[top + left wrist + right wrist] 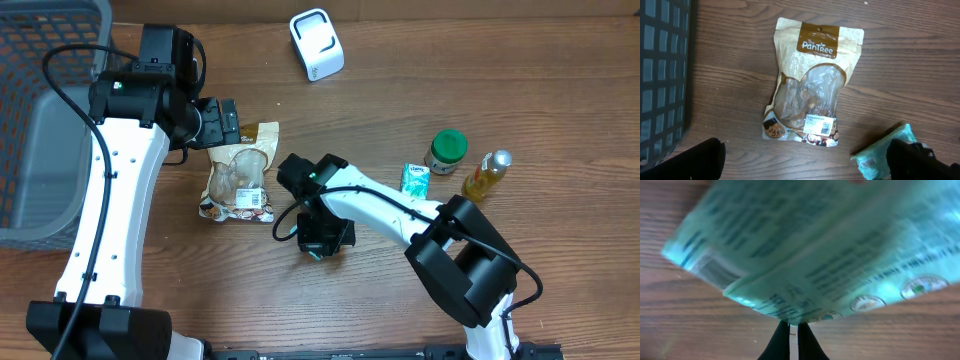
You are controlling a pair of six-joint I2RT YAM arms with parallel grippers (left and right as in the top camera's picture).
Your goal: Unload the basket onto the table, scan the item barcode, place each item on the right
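Teal plastic packet (805, 245) is pinched tight by the right tool (794, 326). Hold it flat toward the white boxy scanner (316, 44) far beyond that tool. The left tool (228, 122) is open.

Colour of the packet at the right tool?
Packet is teal with dark print; right wrist view shows it best.

pouch (240, 172) near basket (40, 120), jar (446, 152) between carton (415, 180) and bottle (485, 175)
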